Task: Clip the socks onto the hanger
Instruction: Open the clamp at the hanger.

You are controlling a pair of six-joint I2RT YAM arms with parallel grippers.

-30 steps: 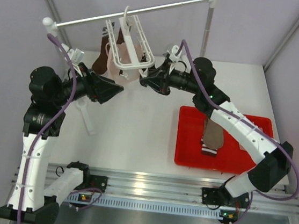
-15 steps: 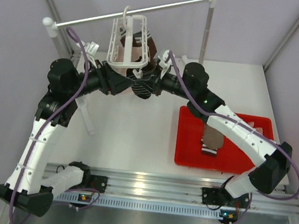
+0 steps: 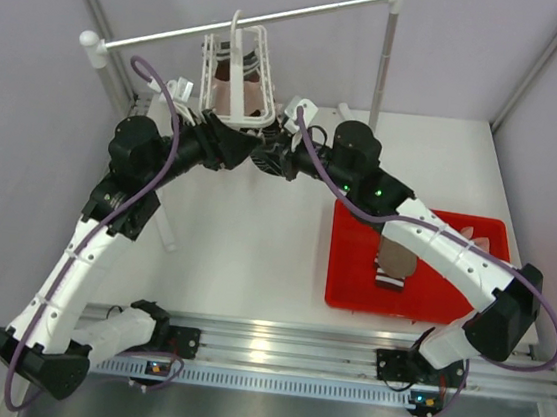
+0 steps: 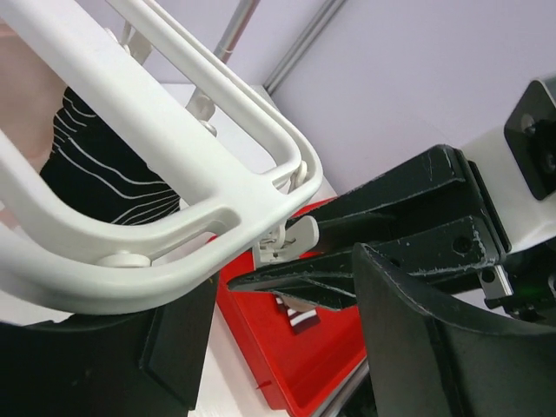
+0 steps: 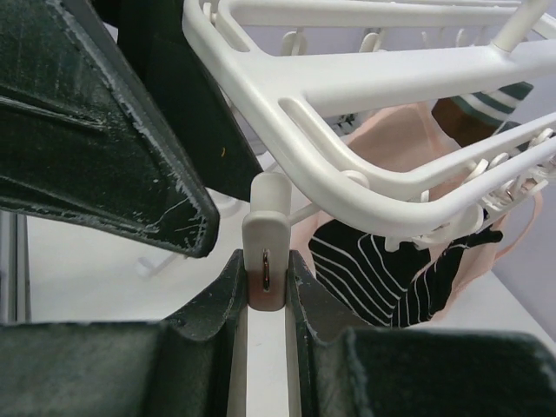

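The white hanger (image 3: pixel 237 75) hangs by its hook from the rail, with a pink sock (image 5: pixel 408 139) and dark white-striped sock cuffs (image 5: pixel 373 269) clipped under it. My right gripper (image 3: pixel 264 154) (image 5: pixel 265 282) is shut on a white clip (image 5: pixel 265 234) dangling from the hanger's near rim (image 5: pixel 365 82). My left gripper (image 3: pixel 236 149) (image 4: pixel 278 300) faces it from the left, its jaws standing wide with nothing held; the hanger's rounded corner (image 4: pixel 174 174) lies just above them, beside the clip (image 4: pixel 282 245). Another taupe sock (image 3: pixel 394 254) with a striped cuff lies in the red tray.
The red tray (image 3: pixel 346 277) sits at the right of the table. The long white rail (image 3: pixel 311 13) spans the back on two poles, the right one (image 3: pixel 382 64) beside my right arm. A white stick-like piece (image 3: pixel 161 220) lies at the left.
My left arm has swung in from the left until its gripper meets the right one under the hanger. The hanger has swung back to hang more upright. The right gripper still pinches the clip.
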